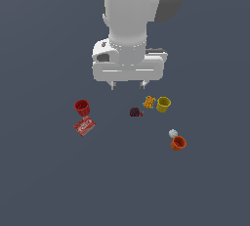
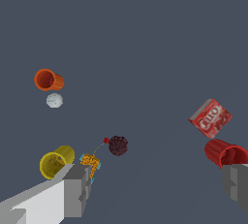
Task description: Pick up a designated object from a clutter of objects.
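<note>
Three small cups standing scattered on a plain dark grey-blue floor: red cup [image 1: 82, 106], yellow cup [image 1: 163, 104], orange cup [image 1: 178, 143], all upright, interiors apparently empty (hard to tell at this size). Dark maroon lump [image 1: 135, 112] near the middle, a tiny red speck [image 1: 141, 114] touching it, orange patterned box [image 1: 149, 102] just beside, between lump and yellow cup. Red flat box [image 1: 84, 126] next to the red cup; whitish ball [image 1: 173, 133] beside the orange cup. Gripper [image 1: 129, 86] above the clutter, fingers spread wide, holding nothing. Arm cut off at the exterior view's top edge.
</note>
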Robot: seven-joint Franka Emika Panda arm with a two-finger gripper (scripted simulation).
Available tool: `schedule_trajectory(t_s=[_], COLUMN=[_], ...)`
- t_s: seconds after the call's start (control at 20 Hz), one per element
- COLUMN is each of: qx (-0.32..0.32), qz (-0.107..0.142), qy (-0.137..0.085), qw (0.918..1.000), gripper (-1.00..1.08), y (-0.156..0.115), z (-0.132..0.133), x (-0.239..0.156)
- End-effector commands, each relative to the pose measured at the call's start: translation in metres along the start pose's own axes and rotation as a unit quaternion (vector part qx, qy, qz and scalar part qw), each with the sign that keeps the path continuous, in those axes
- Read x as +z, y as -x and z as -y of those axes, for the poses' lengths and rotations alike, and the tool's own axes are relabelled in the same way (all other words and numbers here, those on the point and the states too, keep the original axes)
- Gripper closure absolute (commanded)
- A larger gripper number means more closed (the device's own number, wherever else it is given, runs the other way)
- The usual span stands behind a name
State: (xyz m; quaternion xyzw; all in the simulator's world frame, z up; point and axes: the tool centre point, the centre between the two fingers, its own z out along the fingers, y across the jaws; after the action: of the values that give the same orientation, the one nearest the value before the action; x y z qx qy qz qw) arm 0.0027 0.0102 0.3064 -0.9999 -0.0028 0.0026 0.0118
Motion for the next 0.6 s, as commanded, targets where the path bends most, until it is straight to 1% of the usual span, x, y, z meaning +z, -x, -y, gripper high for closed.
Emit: schedule_trajectory(t_s=[0.0,0.25,0.55], qx=[0.000,-0.005,-0.034], qz=[0.000,0.000,0.001], qy=[0.000,0.001,0.006], qw=[1.0000,1.0000,0.9994], gripper=[-0.92,-0.92,-0.92], y=[0.000,0.000,0.001], z=[0.000,0.000,-0.001], x=[0.000,0.002,0.013])
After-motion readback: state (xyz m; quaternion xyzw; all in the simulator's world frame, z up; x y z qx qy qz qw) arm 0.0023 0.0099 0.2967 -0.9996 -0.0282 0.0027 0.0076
